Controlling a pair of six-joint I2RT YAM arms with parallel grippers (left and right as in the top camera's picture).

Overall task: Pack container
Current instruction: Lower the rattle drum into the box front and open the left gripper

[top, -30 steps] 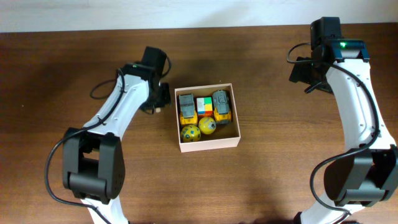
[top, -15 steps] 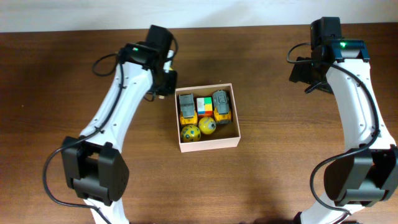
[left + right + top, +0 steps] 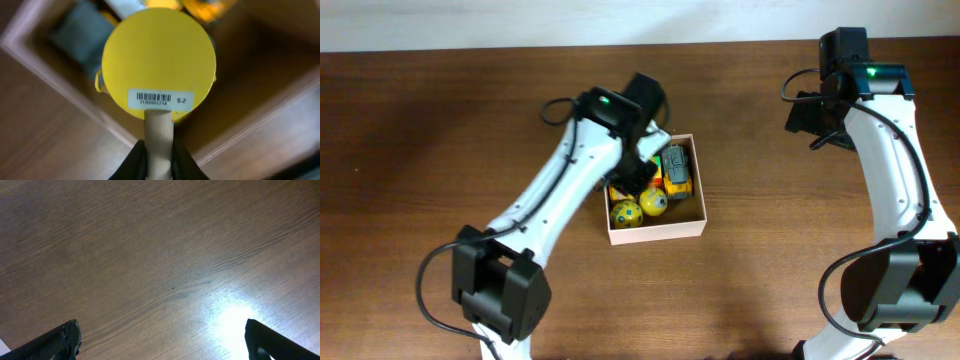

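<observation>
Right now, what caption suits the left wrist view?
Left pincer grips a yellow round paddle by its handle over the white-walled cardboard box.

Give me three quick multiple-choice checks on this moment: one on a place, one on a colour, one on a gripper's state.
1. Where is the left gripper?
A. over the box
B. over bare wood left of it
C. resting flat on the wood

2. What colour is the round disc on the stick that it holds?
A. red
B. yellow
C. blue

3. How is the right gripper?
A. shut
B. open
C. hidden from view

Answers:
1 A: the overhead view shows that arm's end above the box, and its wrist view shows the box walls below.
2 B: the disc fills the left wrist view, plainly yellow, with a white barcode sticker.
3 B: its fingers stand wide apart with only bare table between them.
</observation>
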